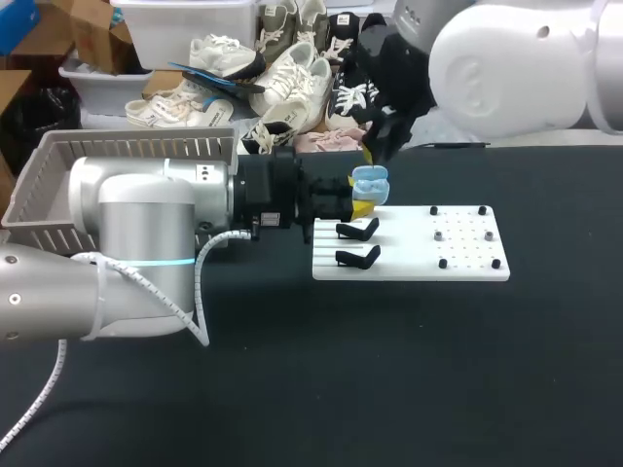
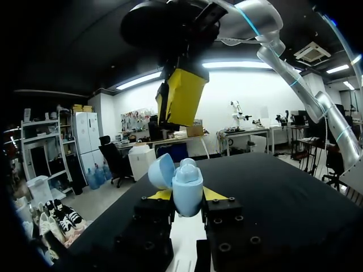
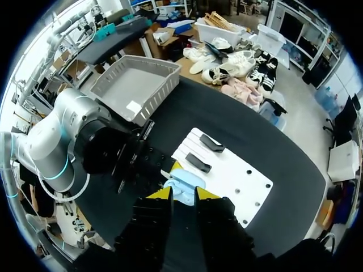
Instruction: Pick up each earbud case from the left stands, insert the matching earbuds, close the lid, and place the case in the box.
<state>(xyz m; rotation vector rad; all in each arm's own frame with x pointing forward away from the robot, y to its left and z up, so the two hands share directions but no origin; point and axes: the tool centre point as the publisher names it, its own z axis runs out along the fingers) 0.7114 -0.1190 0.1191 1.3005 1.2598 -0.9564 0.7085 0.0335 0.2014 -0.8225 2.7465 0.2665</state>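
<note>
My left gripper is shut on a light blue earbud case, holding it upright over the far left corner of the white board. In the left wrist view the case sits between the yellow tips, its lid hinged open. A pale rounded piece shows at its mouth. My right gripper hangs just above the case, its yellow fingers slightly open with nothing visible between them. From the right wrist, the case lies directly ahead of that gripper.
Two black stands sit empty on the board's left side, with small pegs on its right. A grey slatted box stands at the table's far left, behind my left arm. Black tabletop surrounds the board.
</note>
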